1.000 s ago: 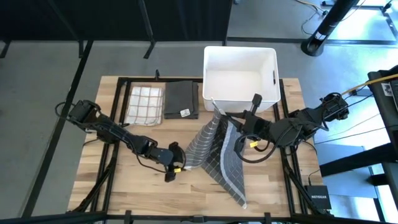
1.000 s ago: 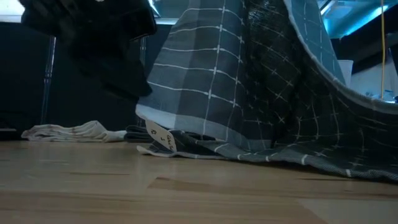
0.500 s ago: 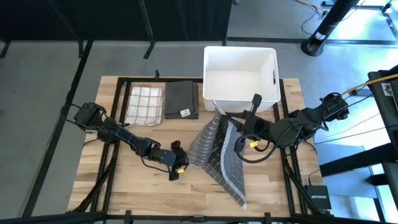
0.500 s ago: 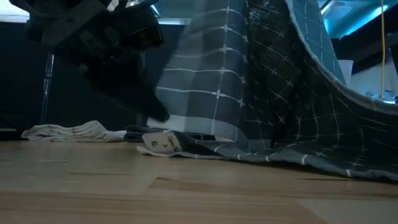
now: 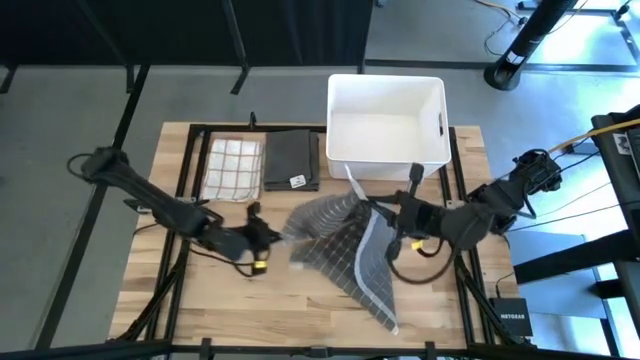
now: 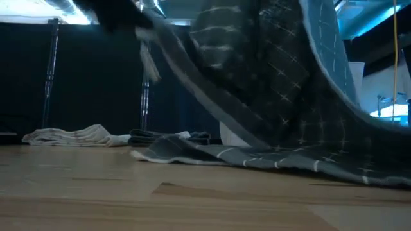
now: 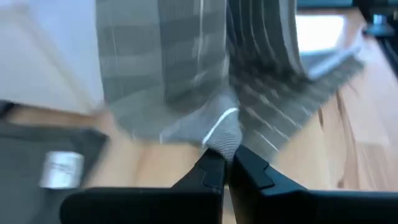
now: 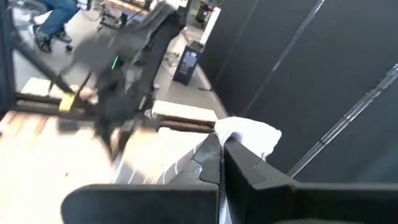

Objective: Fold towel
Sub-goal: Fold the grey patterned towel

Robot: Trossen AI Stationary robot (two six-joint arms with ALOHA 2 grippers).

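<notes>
left gripper (image 5: 272, 233) clamped on the grey checked towel's (image 5: 345, 255) left corner | right gripper (image 5: 392, 207) pinching its far-right corner, held up | towel half-lifted mid-table, near end on wood | step: spreading | next: pull corners apart, lay flat

The only lettering I can make out is what looks like "NETGEAR" on the small black box (image 5: 513, 312) just off the table's edge.
</notes>
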